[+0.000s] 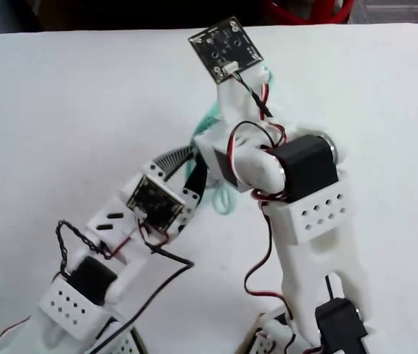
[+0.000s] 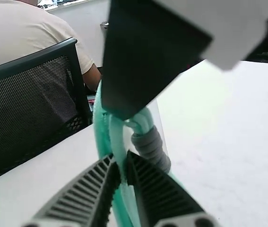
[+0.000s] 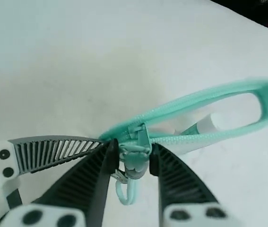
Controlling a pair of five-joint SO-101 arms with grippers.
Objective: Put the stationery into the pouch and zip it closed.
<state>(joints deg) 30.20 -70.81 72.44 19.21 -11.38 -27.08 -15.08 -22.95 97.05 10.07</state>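
Right gripper (image 3: 132,145): its two dark fingers (image 3: 96,179) stand on either side of the zip slider (image 3: 136,152), and both inner faces touch it. A small ring pull (image 3: 124,191) hangs from the slider between the fingers.

Pouch (image 3: 209,101): mint green, held upright, mouth up. Beyond the slider the zip is unzipped and its two tapes part into a long loop. A white, round-ended item (image 3: 204,126) lies inside the mouth, against one tape.

Left gripper: one grey ribbed finger (image 3: 53,151) meets the pouch end just beside the slider.
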